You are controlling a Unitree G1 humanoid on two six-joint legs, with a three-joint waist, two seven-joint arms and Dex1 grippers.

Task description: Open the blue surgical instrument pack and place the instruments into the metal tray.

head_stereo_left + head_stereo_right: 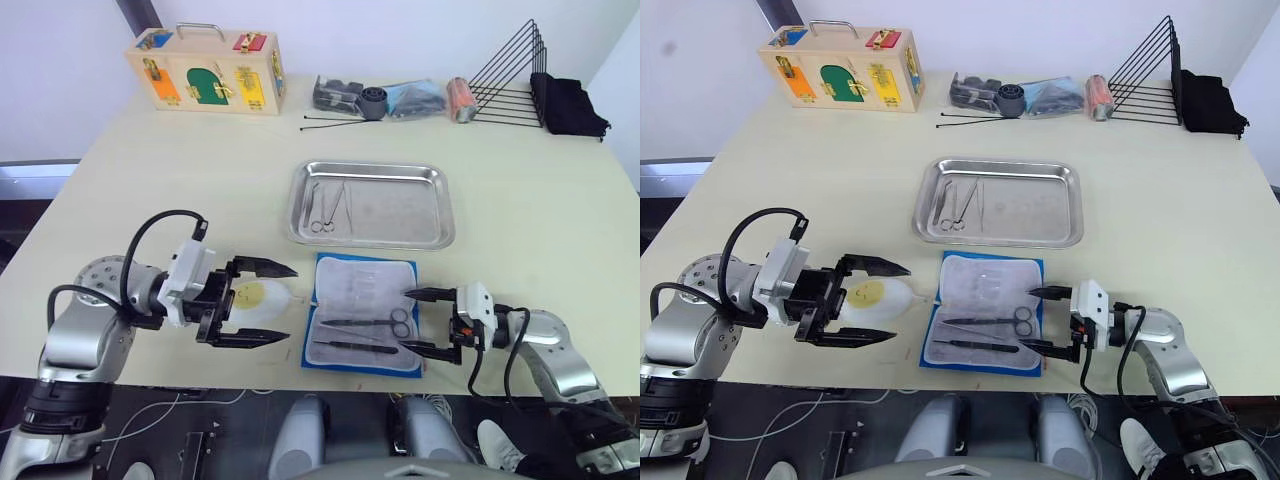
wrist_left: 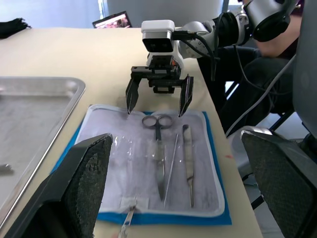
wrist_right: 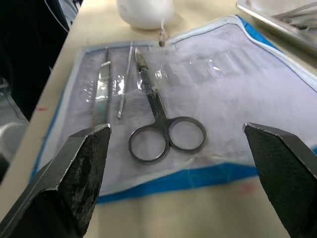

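The blue surgical instrument pack [image 1: 365, 312] lies unfolded near the front edge of the surface, its pale lining facing up, so the opening step looks done. Three of the instruments are left in its pockets: a pair of ring-handled scissors [image 3: 158, 121], a thin probe [image 3: 125, 79] and a flat tweezer-like tool [image 3: 100, 91], side by side in the half of the pack nearer the front edge. The metal tray [image 1: 372, 203] sits just behind the pack, toward the middle of the surface, and already holds a few thin tools [image 1: 327, 208] in its left part; the rest of it is bare. By this count the transfer is partly done, with three pieces to go.

The right pincer [image 1: 430, 320] hovers at the pack's right edge, spread wide and facing the scissor rings, holding nothing. The left pincer [image 1: 258, 305] is also spread and empty, left of the pack, over a white egg-shaped toy [image 1: 880, 298] touching the pack's left edge.
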